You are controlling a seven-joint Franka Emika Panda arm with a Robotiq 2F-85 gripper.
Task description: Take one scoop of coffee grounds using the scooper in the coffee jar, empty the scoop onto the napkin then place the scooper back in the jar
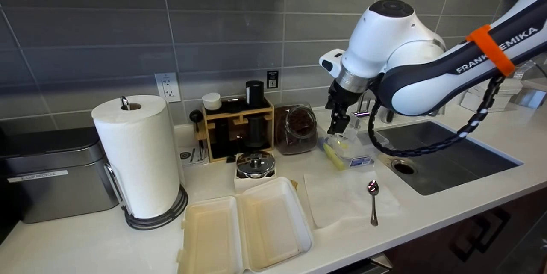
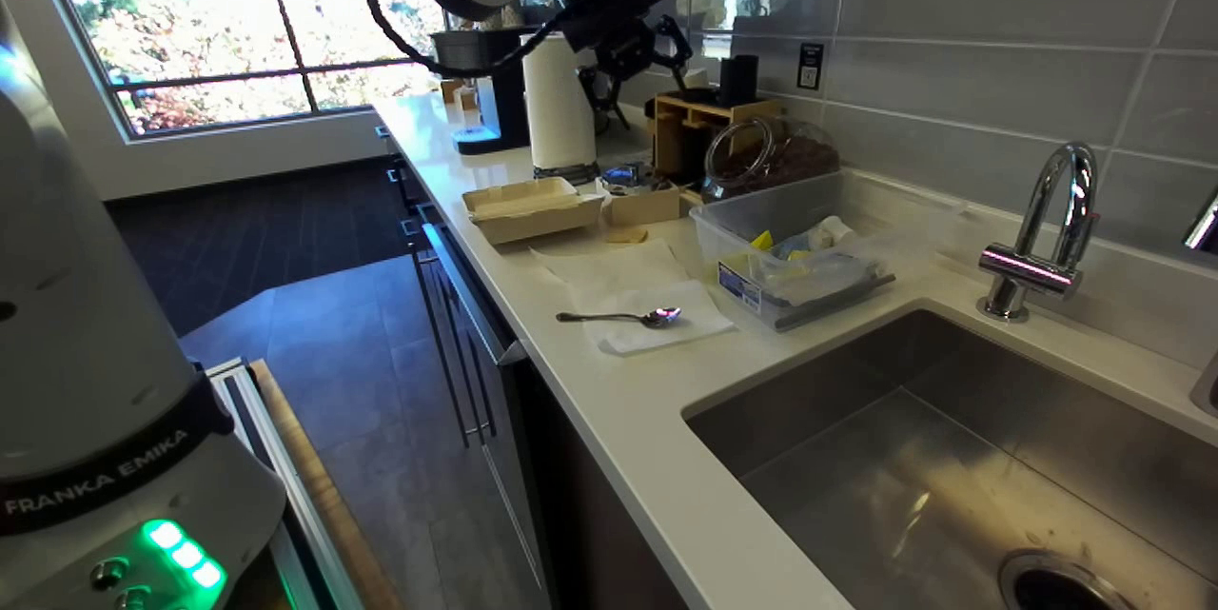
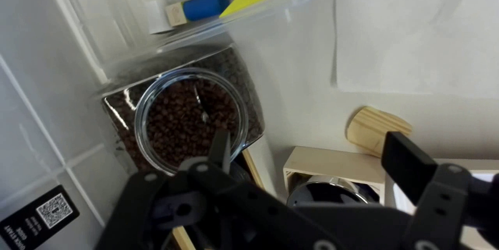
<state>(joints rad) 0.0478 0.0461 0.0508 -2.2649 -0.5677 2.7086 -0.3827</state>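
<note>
On the pale tabletop (image 1: 64,248), white napkin (image 1: 337,197) lies spread near a clear jar (image 1: 284,135); fingers (image 3: 407,164) hang above, wide apart, gripping nothing; metal spoon (image 1: 373,201) rests on the napkin, brown coffee beans (image 3: 175,121) inside the jar.

Exterior views, farther off, look toward wall (image 1: 226,26) and window (image 2: 205,29), sharing the napkin (image 1: 342,201). The wrist view looks down, near the jar (image 3: 242,119).

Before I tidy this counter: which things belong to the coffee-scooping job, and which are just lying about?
Job: black two-fingered gripper; clear squarish jar of brown coffee beans; white paper napkin; possibly silver metal spoon.

Lying about: white paper-towel roll; pale clamshell box; clear plastic bin.
</note>
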